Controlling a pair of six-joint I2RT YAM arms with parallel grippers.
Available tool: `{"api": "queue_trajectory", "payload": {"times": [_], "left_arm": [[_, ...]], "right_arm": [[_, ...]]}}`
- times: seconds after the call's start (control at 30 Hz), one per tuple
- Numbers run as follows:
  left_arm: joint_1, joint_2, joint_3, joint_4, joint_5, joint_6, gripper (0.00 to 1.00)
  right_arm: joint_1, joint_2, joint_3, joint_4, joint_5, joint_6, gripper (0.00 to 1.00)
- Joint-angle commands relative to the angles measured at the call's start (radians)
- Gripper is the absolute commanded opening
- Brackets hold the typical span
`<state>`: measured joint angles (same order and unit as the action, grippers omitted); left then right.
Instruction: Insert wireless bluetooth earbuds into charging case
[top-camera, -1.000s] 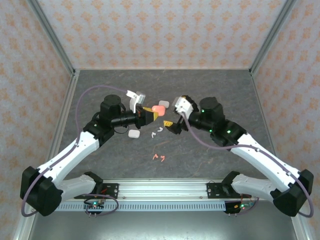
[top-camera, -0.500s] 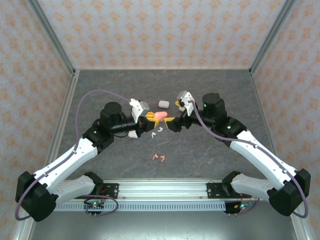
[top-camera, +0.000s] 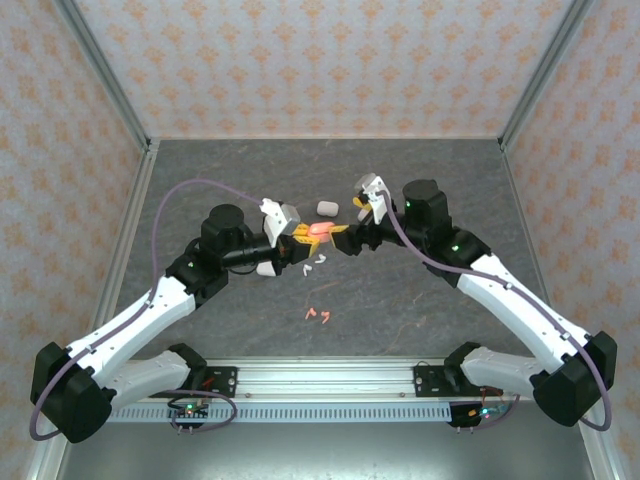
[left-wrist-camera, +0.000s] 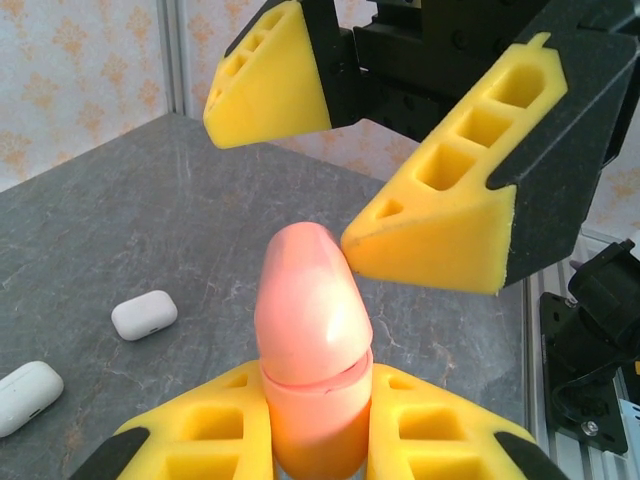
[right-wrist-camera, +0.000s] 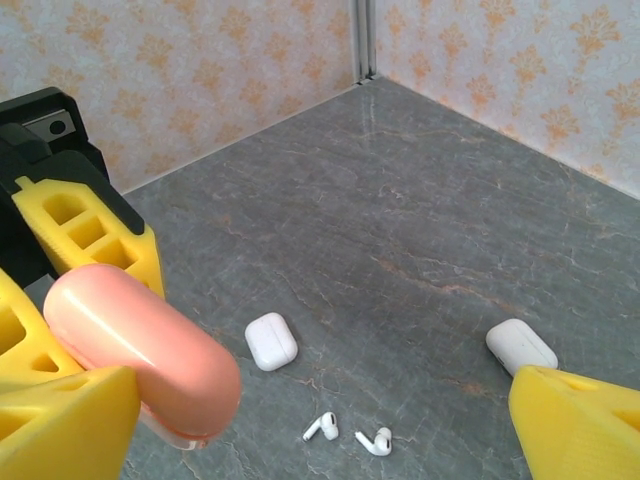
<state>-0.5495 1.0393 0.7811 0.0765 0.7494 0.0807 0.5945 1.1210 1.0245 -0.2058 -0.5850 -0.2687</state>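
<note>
Seen from the top camera, the left gripper (top-camera: 303, 236) is clamped on a salmon-pink charging case (top-camera: 318, 231), held above the middle of the grey table (top-camera: 430, 180). The right gripper (top-camera: 345, 240) faces it from the other side, jaws spread wide around the case's free end. Two white earbuds (top-camera: 313, 264) lie on the table just on the near side of the grippers. Two salmon-pink earbuds (top-camera: 319, 316) lie side by side closer to the arm bases, well apart from both grippers. A white charging case (top-camera: 327, 207) sits just beyond the grippers, and a second white case (top-camera: 267, 268) lies beside the left wrist. In the left wrist view, the salmon-pink charging case (left-wrist-camera: 312, 330) stands upright between the left gripper's yellow fingers (left-wrist-camera: 200, 435), which press on its lower half. A seam runs round it between lid and body, and the lid looks shut. The right gripper's yellow fingers (left-wrist-camera: 440, 215) hang parted above it, one clear of the case, the other just beside its rounded top. Whether that one touches cannot be told. Two white cases (left-wrist-camera: 144, 314) rest on the table to the left. In the right wrist view, the salmon-pink charging case (right-wrist-camera: 140, 350) lies against the right gripper's lower-left finger (right-wrist-camera: 60, 425), while the opposite finger is well apart at the lower right. A left-gripper finger (right-wrist-camera: 85, 235) shows behind the case. On the table below lie the white earbuds (right-wrist-camera: 321, 427), close together, with one white case near them and another further right.
</note>
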Motion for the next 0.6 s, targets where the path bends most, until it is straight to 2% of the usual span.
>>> {"api": "queue_trajectory", "payload": {"times": [0.0, 0.57], "left_arm": [[-0.012, 0.006, 0.005, 0.028, 0.016, 0.027, 0.05], [-0.017, 0.004, 0.001, 0.017, -0.004, 0.040, 0.05]], "right_arm": [[-0.011, 0.021, 0.050, -0.007, 0.033, 0.013, 0.95], [-0.021, 0.079, 0.117, -0.069, 0.022, 0.046, 0.95]]}}
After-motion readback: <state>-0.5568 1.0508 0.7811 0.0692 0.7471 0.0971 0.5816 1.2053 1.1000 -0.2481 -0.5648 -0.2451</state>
